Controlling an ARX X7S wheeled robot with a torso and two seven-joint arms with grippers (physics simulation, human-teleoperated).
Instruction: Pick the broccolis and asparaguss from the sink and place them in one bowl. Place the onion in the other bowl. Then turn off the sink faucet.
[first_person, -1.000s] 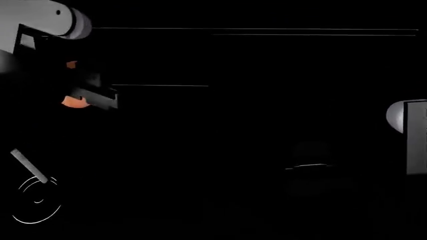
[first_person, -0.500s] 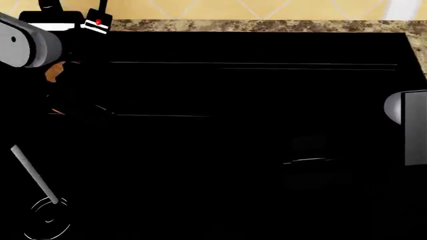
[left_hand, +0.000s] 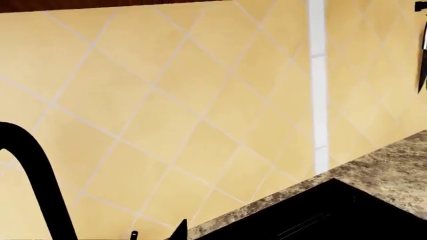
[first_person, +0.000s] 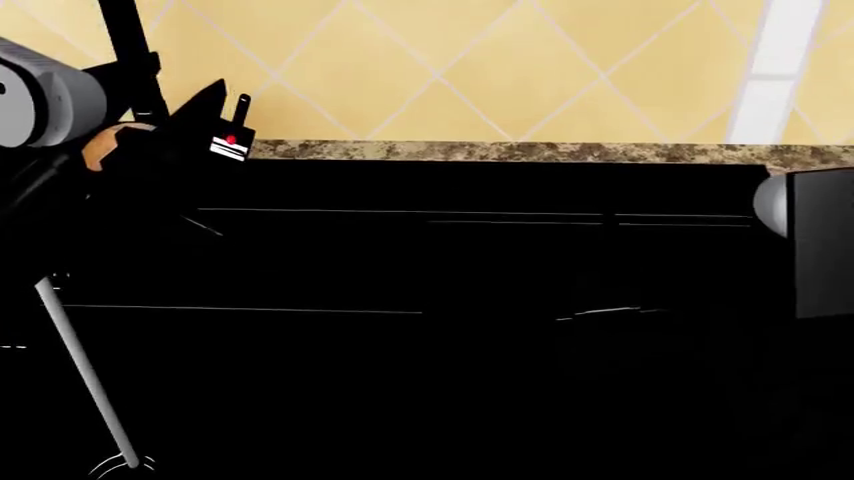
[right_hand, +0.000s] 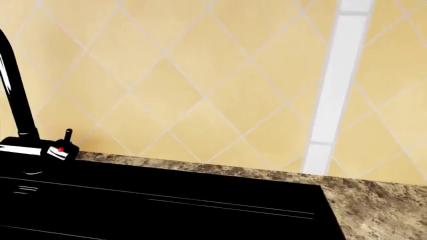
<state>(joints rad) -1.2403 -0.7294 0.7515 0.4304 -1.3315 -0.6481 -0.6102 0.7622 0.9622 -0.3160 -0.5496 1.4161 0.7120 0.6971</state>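
Observation:
The black sink (first_person: 467, 260) fills most of the head view, and its inside is too dark to show any vegetables. The black faucet (first_person: 131, 50) rises at the back left, with its red-marked handle (first_person: 230, 143) beside it. My left gripper (first_person: 187, 125) is raised right next to that handle. Only one dark fingertip (left_hand: 179, 230) shows in the left wrist view, near the faucet neck (left_hand: 37, 175). An orange round thing (first_person: 107, 142) sits against the left wrist; it is part of the arm. A grey water stream (first_person: 80, 370) still runs. The bowls are out of view.
A speckled granite counter (first_person: 534, 152) runs behind the sink under a yellow tiled wall (first_person: 467, 70). My right arm (first_person: 807, 245) hangs at the right edge. The right wrist view shows the faucet (right_hand: 15, 85), its handle (right_hand: 61, 147) and the counter (right_hand: 373, 205). A dark object (left_hand: 423, 50) hangs on the wall.
The head view has tilted up, bringing the counter, the wall and the faucet into sight. My left arm has risen out of the sink toward the faucet handle, with the orange thing moving along.

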